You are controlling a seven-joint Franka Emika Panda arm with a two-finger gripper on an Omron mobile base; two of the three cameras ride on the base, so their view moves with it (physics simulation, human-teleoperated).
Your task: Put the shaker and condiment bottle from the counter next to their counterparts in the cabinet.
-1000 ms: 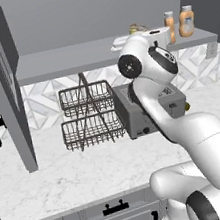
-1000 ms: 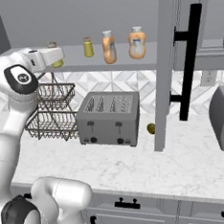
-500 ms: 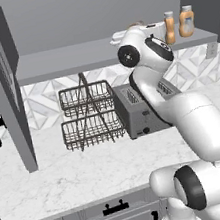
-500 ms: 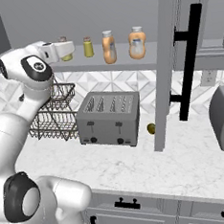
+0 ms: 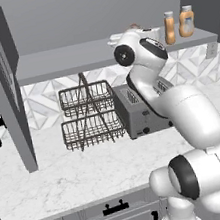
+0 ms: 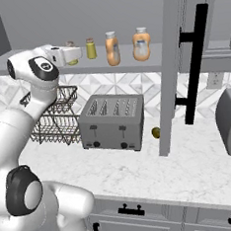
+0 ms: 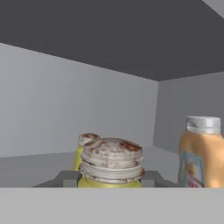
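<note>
**Shaker carried further along cabinet shelf**

Gripper (image 6: 71, 54), clamped on the shaker (image 7: 111, 162), has travelled right along the cabinet (image 6: 133, 65) shelf since a second ago; now just beside the twin shaker (image 6: 90, 48). Arm stretched further.

A shaker (image 7: 111, 165) sits clamped between the fingers (image 7: 65, 178) at six o'clock. Its twin (image 7: 85, 148) stands behind at seven; an orange bottle (image 7: 201, 153) rises at four.
</note>
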